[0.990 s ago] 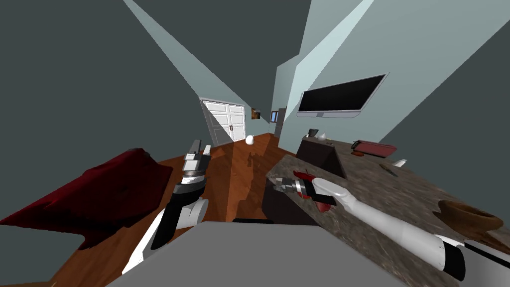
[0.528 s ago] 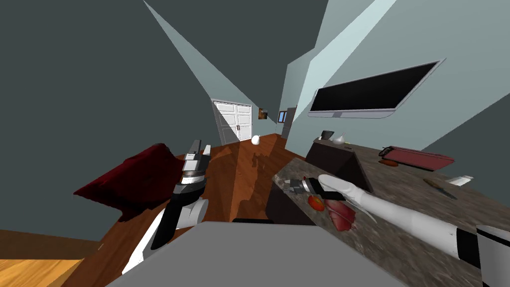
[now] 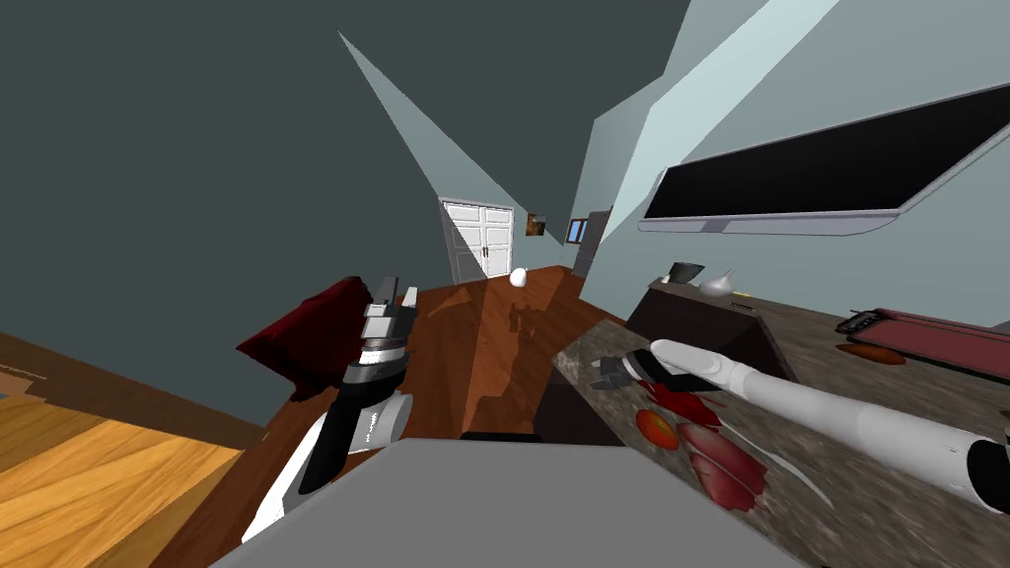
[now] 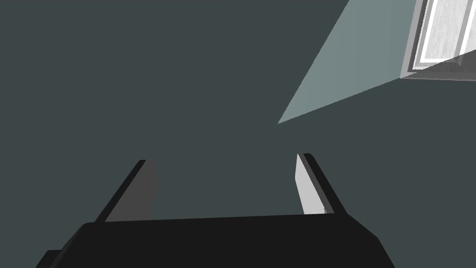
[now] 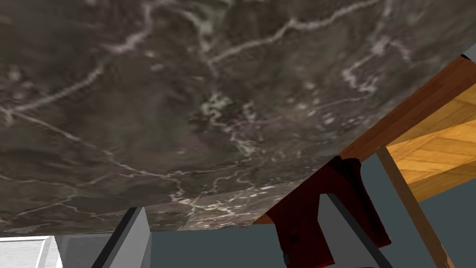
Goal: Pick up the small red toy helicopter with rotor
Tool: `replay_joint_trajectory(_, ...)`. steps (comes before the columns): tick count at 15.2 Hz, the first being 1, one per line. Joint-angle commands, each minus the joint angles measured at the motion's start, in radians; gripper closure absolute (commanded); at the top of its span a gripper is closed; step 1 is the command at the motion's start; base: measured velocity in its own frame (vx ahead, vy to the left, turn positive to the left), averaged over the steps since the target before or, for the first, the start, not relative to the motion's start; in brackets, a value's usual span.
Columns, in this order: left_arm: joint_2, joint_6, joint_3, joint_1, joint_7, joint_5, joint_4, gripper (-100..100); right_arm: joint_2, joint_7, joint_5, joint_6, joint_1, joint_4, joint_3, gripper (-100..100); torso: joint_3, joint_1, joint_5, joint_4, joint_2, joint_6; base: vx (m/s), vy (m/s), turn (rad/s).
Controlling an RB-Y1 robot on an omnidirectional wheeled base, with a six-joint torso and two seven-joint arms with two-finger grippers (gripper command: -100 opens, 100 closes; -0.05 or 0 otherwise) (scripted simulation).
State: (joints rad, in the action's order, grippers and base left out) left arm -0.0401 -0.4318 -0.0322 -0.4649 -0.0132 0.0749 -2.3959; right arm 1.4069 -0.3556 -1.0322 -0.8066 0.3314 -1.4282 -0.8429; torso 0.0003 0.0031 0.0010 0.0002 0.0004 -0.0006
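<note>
The red toy helicopter (image 3: 728, 467) lies on the dark marble counter (image 3: 868, 493), its red parts and a white blade spread under my right forearm. My right gripper (image 3: 604, 370) hangs past it, over the counter's near corner. In the right wrist view that gripper (image 5: 239, 232) is open with nothing between its fingers, looking onto the marble counter (image 5: 209, 93) and its edge. My left gripper (image 3: 391, 293) is raised over the floor to the left and stands open (image 4: 223, 184) and empty.
A dark box (image 3: 710, 325) and a long red case (image 3: 937, 340) sit farther back on the counter, under a wall screen (image 3: 819, 177). A dark red cloth (image 3: 321, 335) lies left of the left arm. White double doors (image 3: 483, 242) close the wooden-floored corridor.
My head view has swung, so the counter and screen now show larger and farther right. The right gripper stays by the counter's corner, and the helicopter now lies nearer to me, below the forearm.
</note>
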Motion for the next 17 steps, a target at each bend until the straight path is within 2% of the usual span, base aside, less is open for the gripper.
replay_joint_trajectory(1,0.000,0.000,0.000,0.000,0.000,0.000,0.000,0,0.035,-0.016,-0.029,-0.013,0.018,0.020,-0.024,-100,0.000,0.000,0.000,0.000,0.000,0.000,0.003,0.019,0.213)
replay_joint_trajectory(2,0.000,0.000,0.000,0.000,0.000,0.000,0.000,0,0.066,-0.030,-0.063,-0.029,0.040,0.051,-0.053,-100,0.000,0.000,0.000,0.000,0.000,0.001,0.000,0.021,0.229)
replay_joint_trajectory(4,0.000,0.000,0.000,0.000,0.000,0.000,0.000,0,0.069,-0.030,-0.063,-0.029,0.040,0.051,-0.053,-100,0.001,0.000,0.000,0.000,0.001,0.001,-0.001,0.014,0.097)
replay_joint_trajectory(6,0.000,0.000,0.000,0.000,0.000,0.000,0.000,0,0.131,-0.057,-0.119,-0.059,0.080,0.103,-0.108,-100,0.001,-0.001,0.000,0.000,0.001,0.001,-0.013,0.020,0.215)
replay_joint_trajectory(7,0.000,0.000,0.000,0.000,0.000,0.000,0.000,0,0.131,-0.057,-0.126,-0.059,0.080,0.106,-0.108,-100,0.001,0.000,0.000,0.000,0.001,0.000,-0.023,0.021,0.228)
replay_joint_trajectory(8,0.000,0.000,0.000,0.000,0.000,0.000,0.000,0,0.159,-0.069,-0.154,-0.073,0.096,0.131,-0.134,-100,0.001,0.000,0.000,0.000,0.002,0.001,-0.024,0.024,0.157)
replay_joint_trajectory(9,0.000,0.000,0.000,0.000,0.000,0.000,0.000,0,0.159,-0.069,-0.154,-0.073,0.096,0.131,-0.134,-100,0.002,0.000,0.000,0.001,0.003,0.001,-0.026,0.020,0.096)
replay_joint_trajectory(10,0.000,0.000,0.000,0.000,0.000,0.000,0.000,0,0.183,-0.080,-0.179,-0.087,0.110,0.154,-0.158,-100,0.002,0.000,0.000,0.001,0.003,0.001,-0.038,0.020,0.112)
replay_joint_trajectory(12,0.000,0.000,0.000,0.000,0.000,0.000,0.000,0,0.183,-0.080,-0.179,-0.087,0.110,0.154,-0.158,-100,0.002,0.000,0.000,0.001,0.004,0.001,-0.034,0.011,0.075)
replay_joint_trajectory(14,0.000,0.000,0.000,0.000,0.000,0.000,0.000,0,0.223,-0.099,-0.223,-0.111,0.130,0.191,-0.200,-100,0.002,0.000,0.000,0.001,0.004,0.001,-0.045,0.019,0.131)
replay_joint_trajectory(15,0.000,0.000,0.000,0.000,0.000,0.000,0.000,0,0.223,-0.099,-0.223,-0.111,0.130,0.191,-0.200,-100,0.003,0.000,0.000,0.001,0.005,0.001,-0.057,0.013,0.110)
replay_joint_trajectory(17,0.000,0.000,0.000,0.000,0.000,0.000,0.000,0,0.252,-0.114,-0.255,-0.129,0.142,0.218,-0.233,-100,0.003,-0.001,0.000,0.001,0.006,0.001,-0.070,0.015,0.089)
